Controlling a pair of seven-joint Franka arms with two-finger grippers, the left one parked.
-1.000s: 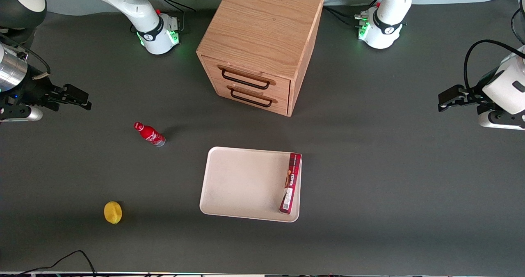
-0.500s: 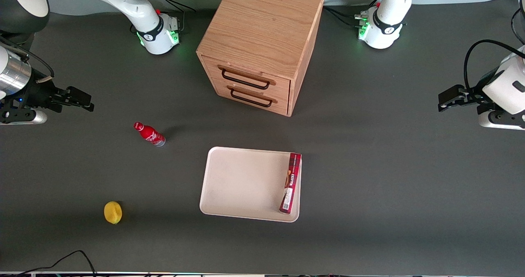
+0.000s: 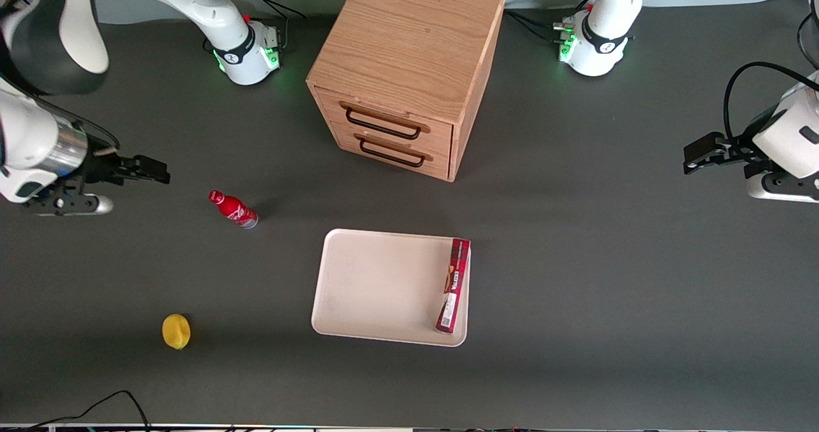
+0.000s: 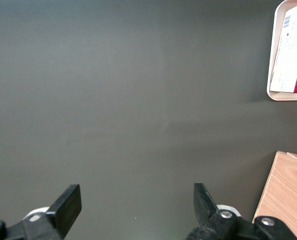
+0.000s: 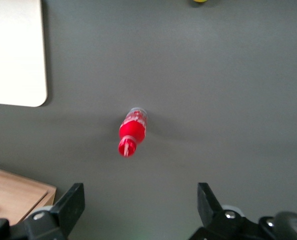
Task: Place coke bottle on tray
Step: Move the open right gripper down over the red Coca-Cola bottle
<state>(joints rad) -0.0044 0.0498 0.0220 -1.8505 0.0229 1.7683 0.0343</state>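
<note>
The coke bottle (image 3: pixel 233 209) is a small red bottle with a red cap, standing on the dark table between the working arm and the tray; it also shows in the right wrist view (image 5: pixel 132 129). The cream tray (image 3: pixel 377 285) lies in the middle of the table, nearer the front camera than the wooden cabinet; its corner shows in the right wrist view (image 5: pixel 18 60). My right gripper (image 3: pixel 157 171) is open and empty, held above the table toward the working arm's end, a short way from the bottle. In the right wrist view the gripper (image 5: pixel 138 202) has the bottle ahead of it.
A long dark-red box (image 3: pixel 453 286) lies on the tray along its edge toward the parked arm. A wooden two-drawer cabinet (image 3: pixel 409 67) stands farther from the front camera than the tray. A yellow lemon (image 3: pixel 176 331) lies nearer the camera than the bottle.
My right gripper has moved toward the bottle and a little nearer the front camera. The bottle, tray, box and lemon have not moved.
</note>
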